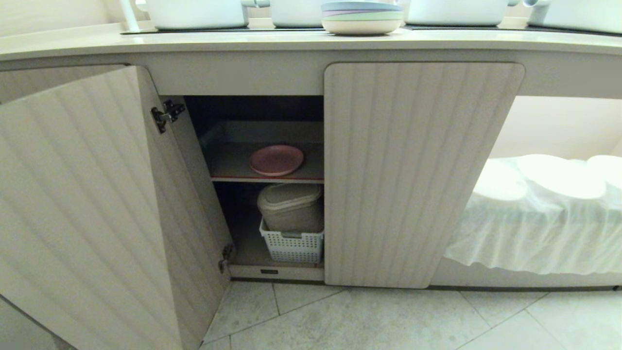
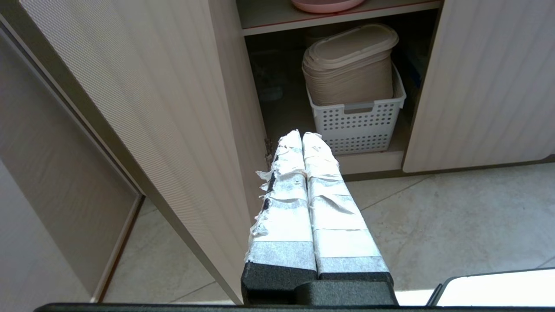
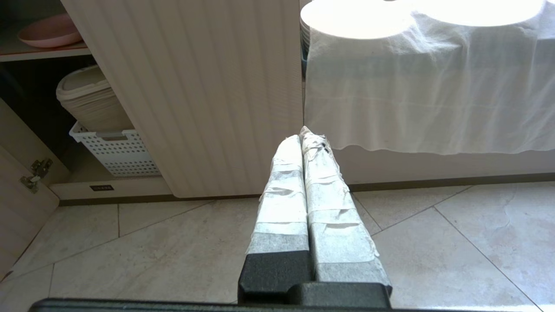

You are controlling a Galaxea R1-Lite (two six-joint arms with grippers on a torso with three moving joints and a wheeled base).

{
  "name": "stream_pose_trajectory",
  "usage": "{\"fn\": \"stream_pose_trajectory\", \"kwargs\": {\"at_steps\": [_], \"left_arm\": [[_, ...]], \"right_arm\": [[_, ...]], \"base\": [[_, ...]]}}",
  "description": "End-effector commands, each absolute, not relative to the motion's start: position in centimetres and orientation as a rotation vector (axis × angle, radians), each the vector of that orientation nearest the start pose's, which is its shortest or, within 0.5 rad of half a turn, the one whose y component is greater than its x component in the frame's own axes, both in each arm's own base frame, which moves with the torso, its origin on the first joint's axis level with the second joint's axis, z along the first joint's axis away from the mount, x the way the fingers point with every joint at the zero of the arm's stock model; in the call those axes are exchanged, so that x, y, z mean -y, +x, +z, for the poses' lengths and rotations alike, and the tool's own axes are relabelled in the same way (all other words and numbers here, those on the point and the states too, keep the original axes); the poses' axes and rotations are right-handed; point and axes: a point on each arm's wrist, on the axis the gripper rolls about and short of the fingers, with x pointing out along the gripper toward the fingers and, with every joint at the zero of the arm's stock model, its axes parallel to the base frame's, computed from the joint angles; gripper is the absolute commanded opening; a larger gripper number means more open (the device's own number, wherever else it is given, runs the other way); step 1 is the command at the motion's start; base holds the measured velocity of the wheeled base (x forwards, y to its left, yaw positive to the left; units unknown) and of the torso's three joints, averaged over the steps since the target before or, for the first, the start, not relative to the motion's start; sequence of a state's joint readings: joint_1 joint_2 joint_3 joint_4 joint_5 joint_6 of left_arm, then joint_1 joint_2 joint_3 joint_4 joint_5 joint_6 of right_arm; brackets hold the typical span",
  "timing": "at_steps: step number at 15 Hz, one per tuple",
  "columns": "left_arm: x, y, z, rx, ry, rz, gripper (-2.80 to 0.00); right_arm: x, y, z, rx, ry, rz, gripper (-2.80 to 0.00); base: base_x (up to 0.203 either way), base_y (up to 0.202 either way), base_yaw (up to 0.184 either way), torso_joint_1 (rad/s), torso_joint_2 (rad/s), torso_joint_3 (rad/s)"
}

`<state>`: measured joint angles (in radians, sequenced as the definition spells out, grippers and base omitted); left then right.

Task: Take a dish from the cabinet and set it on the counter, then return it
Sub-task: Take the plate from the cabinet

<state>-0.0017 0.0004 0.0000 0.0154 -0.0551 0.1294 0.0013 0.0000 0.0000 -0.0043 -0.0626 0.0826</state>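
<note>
The pink dish (image 1: 276, 160) is lying flat on the red-edged shelf (image 1: 265, 179) inside the cabinet (image 1: 422, 170), near the shelf's front edge. The cabinet's left door (image 1: 82, 204) is swinging wide open and the right door is staying shut. Under the shelf, a beige bin (image 1: 290, 206) is sitting in a white basket (image 1: 293, 247). Up on the table (image 1: 194, 44), a stack of plates (image 1: 362, 17) is sitting near the front edge, with white pots (image 1: 197, 12) beside it. The left end effector (image 2: 302, 136) is hanging low over the floor tiles (image 1: 379, 318), pointing at the open cabinet, its fingers pressed together and holding nothing. The right end effector (image 3: 302, 135) is hanging low too, pointing at the shut door, clenched and holding nothing.
</note>
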Motion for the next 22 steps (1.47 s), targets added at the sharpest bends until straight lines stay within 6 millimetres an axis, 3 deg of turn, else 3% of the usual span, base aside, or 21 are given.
{"fn": "stream_pose_trajectory", "kwargs": {"at_steps": [1,12,22], "left_arm": [[0.12,-2.28,7.39,-0.012,0.131,-0.058,-2.80],[0.12,-2.28,7.39,-0.012,0.127,-0.058,-2.80],[0.12,-2.28,7.39,-0.012,0.128,-0.058,-2.80]], "right_arm": [[0.14,-2.28,7.60,0.007,0.083,-0.061,-2.80],[0.14,-2.28,7.60,0.007,0.083,-0.061,-2.80],[0.14,-2.28,7.60,0.007,0.083,-0.061,-2.80]], "base": [[0.000,0.000,0.000,0.000,0.00,0.000],[0.000,0.000,0.000,0.000,0.00,0.000],[0.189,0.000,0.000,0.002,0.00,0.002]]}}
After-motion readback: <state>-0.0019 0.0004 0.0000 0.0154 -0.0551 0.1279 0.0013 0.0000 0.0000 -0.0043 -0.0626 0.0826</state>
